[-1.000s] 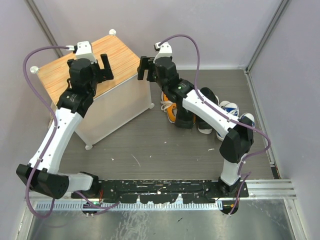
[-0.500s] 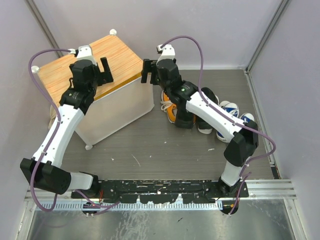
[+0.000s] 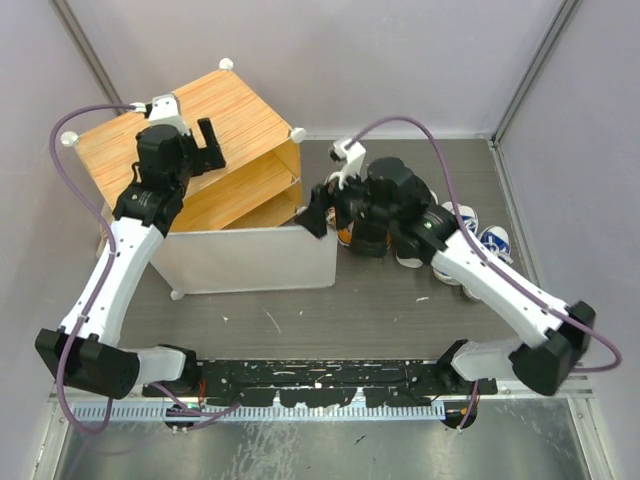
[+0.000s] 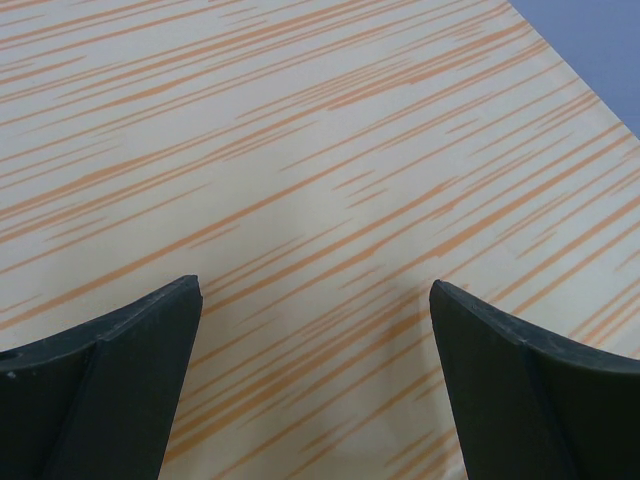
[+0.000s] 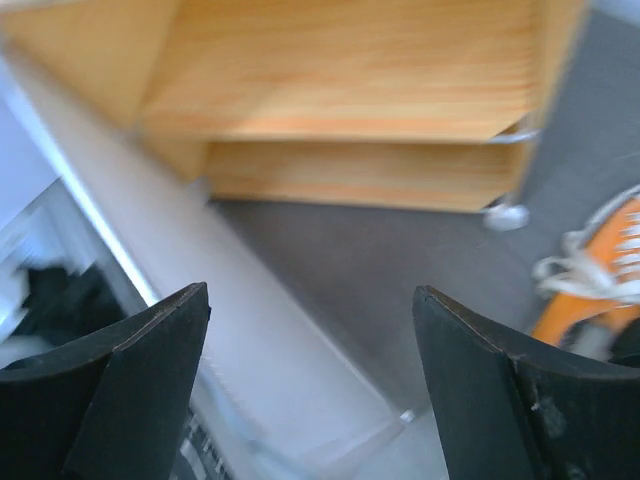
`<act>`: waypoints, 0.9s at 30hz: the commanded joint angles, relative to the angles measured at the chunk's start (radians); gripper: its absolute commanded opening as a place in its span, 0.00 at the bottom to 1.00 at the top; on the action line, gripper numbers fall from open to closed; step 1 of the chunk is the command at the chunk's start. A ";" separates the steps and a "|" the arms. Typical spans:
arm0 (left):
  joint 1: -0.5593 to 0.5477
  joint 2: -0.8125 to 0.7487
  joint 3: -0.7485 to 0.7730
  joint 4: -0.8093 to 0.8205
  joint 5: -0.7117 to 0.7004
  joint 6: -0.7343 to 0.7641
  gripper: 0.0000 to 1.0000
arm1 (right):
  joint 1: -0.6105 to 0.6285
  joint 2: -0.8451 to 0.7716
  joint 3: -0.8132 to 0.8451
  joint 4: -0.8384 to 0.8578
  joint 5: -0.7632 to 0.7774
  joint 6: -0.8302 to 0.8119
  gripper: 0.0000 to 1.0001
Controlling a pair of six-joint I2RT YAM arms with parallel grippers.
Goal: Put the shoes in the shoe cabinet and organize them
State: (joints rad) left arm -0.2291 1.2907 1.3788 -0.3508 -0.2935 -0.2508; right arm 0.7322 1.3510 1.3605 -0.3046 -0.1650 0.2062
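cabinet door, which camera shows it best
Top external: the whole white cabinet door shows, standing open in front of the wood-grain shelves. The right wrist view catches only a blurred slice of it. The left wrist view shows just the striped cabinet top, no door.

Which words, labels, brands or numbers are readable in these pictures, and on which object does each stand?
No text is readable in any view. The shoe cabinet shows only wood-grain stripes, its door is plain white, and the shoes are too small to show any brand.
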 commanded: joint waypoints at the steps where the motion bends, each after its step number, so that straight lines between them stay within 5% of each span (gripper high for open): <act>1: 0.004 -0.079 0.005 -0.097 0.092 -0.030 0.98 | 0.018 -0.193 -0.143 -0.036 -0.351 -0.032 0.87; 4: 0.003 -0.116 0.023 -0.136 0.157 -0.034 0.98 | 0.017 -0.295 -0.204 -0.013 -0.315 -0.031 0.91; 9: 0.003 -0.182 0.061 -0.199 0.305 -0.035 0.98 | 0.017 -0.336 -0.255 0.015 -0.018 -0.006 0.93; 14: 0.001 -0.278 0.072 -0.255 0.491 -0.052 0.98 | 0.045 -0.222 -0.325 0.022 -0.079 0.045 0.84; 21: 0.001 -0.442 -0.059 -0.296 0.725 -0.120 0.98 | 0.429 -0.134 -0.472 0.151 0.051 0.104 0.83; 27: 0.001 -0.513 -0.146 -0.410 0.681 -0.075 0.98 | 0.693 -0.033 -0.433 0.320 -0.006 0.140 0.83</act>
State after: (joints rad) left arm -0.2287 0.7830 1.2781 -0.6743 0.3641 -0.3477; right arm 1.3273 1.2907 0.8612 -0.1913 -0.1535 0.3088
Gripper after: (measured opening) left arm 0.980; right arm 0.827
